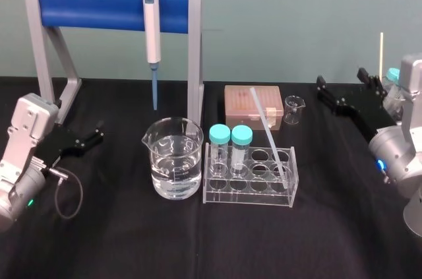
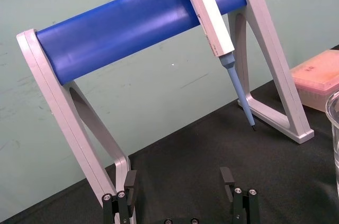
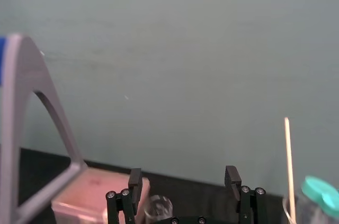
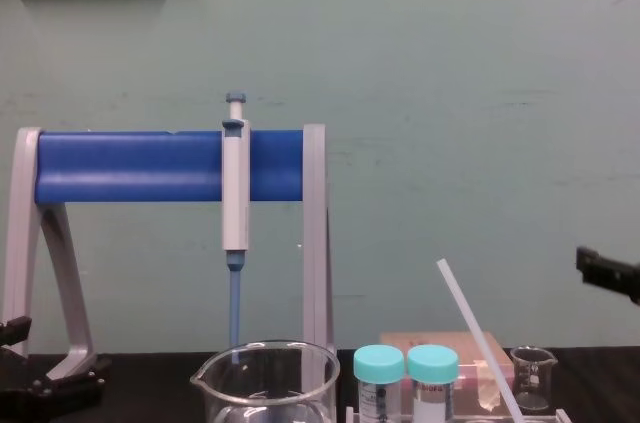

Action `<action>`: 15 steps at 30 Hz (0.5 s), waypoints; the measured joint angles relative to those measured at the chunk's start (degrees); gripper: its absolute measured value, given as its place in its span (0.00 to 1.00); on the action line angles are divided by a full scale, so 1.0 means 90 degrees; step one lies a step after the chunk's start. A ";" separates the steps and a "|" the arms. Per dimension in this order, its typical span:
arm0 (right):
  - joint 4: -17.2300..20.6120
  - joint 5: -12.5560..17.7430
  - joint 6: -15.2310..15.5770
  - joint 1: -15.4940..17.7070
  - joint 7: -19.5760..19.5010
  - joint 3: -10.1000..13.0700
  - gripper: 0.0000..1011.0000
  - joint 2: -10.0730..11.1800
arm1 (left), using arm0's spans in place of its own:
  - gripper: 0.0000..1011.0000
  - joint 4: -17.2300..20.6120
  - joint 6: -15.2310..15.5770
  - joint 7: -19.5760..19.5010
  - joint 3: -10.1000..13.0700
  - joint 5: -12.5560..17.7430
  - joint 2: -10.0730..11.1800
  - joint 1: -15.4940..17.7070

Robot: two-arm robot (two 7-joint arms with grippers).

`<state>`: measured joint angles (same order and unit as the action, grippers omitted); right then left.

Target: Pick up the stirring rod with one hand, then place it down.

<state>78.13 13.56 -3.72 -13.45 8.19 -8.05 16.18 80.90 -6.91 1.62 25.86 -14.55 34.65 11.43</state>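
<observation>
Head view: we see the stirring rod (image 1: pixel 267 130) leaning in the clear rack (image 1: pixel 250 180) mid-frame, while left pincer (image 1: pixel 99 131) and right pincer (image 1: pixel 341 80) sit spread apart at opposite edges.

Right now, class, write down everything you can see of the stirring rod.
The stirring rod is long, thin, straight and translucent white, plastic or glass by its look. It stands tilted in the clear tube rack, with its lower end in a right-hand hole and its blunt upper end leaning towards the robot's left. Only the rack touches it.
</observation>
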 joint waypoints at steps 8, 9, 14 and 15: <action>-0.0127 -0.0101 0.0103 0.0002 -0.0077 0.0030 0.99 -0.0047 | 0.99 0.0000 0.0000 0.0000 0.0000 0.0000 0.0000 0.0000; -0.0123 -0.0100 0.0101 0.0002 -0.0077 0.0030 0.99 -0.0045 | 0.99 0.0000 0.0000 0.0000 0.0000 0.0000 0.0000 0.0000; -0.0107 -0.0091 0.0088 0.0001 -0.0072 0.0029 0.99 -0.0039 | 0.99 0.0000 0.0000 0.0000 0.0000 0.0000 0.0000 0.0000; -0.0100 -0.0087 0.0084 0.0001 -0.0072 0.0028 0.99 -0.0037 | 0.99 0.0000 0.0000 0.0000 0.0000 0.0000 0.0000 0.0000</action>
<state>77.23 12.77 -2.96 -13.44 7.54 -7.80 15.85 80.90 -6.91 1.62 25.86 -14.55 34.65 11.44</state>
